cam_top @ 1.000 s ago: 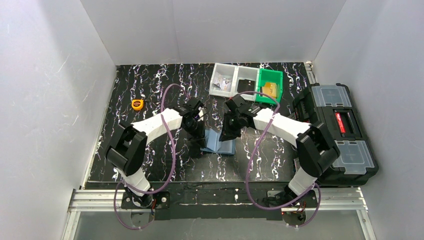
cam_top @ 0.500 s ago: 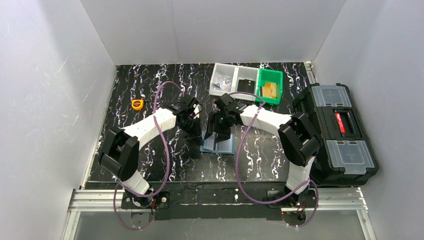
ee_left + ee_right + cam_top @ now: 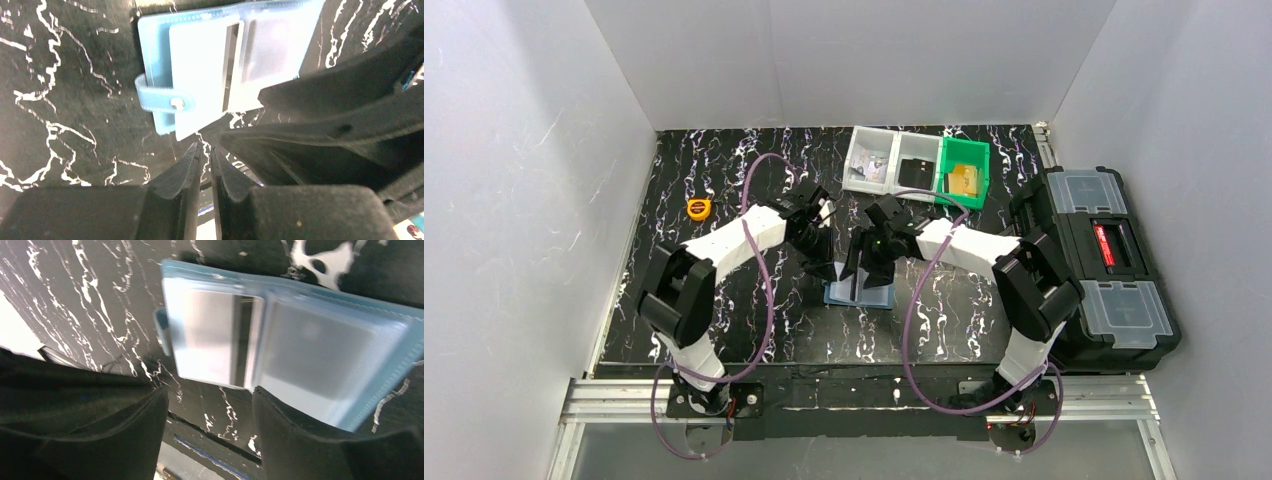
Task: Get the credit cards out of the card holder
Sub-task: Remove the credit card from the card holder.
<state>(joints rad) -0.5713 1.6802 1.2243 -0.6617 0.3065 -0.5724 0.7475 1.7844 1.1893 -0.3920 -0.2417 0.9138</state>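
Observation:
The dusty-blue card holder [image 3: 879,295] lies spread open on the black marbled table, its glossy pale sleeves facing up [image 3: 200,65] [image 3: 300,340]. Glare on the sleeves hides whether credit cards are inside. A snap tab [image 3: 165,100] sticks out from the holder's edge. My left gripper [image 3: 822,268] [image 3: 205,150] hovers just off the holder's corner, shut with nothing between its tips. My right gripper [image 3: 859,272] [image 3: 207,395] stands open over the holder's edge, one fingertip [image 3: 265,400] over a sleeve corner, holding nothing.
Two clear bins [image 3: 891,160] and a green bin [image 3: 964,172] stand at the back of the table. A black toolbox [image 3: 1104,265] sits off the right edge. An orange tape measure [image 3: 698,208] lies at the left. White walls enclose the table.
My right gripper has opened and let go of the card holder. The holder's raised half has dropped, and it now lies flat and open. My left gripper stayed shut beside it.

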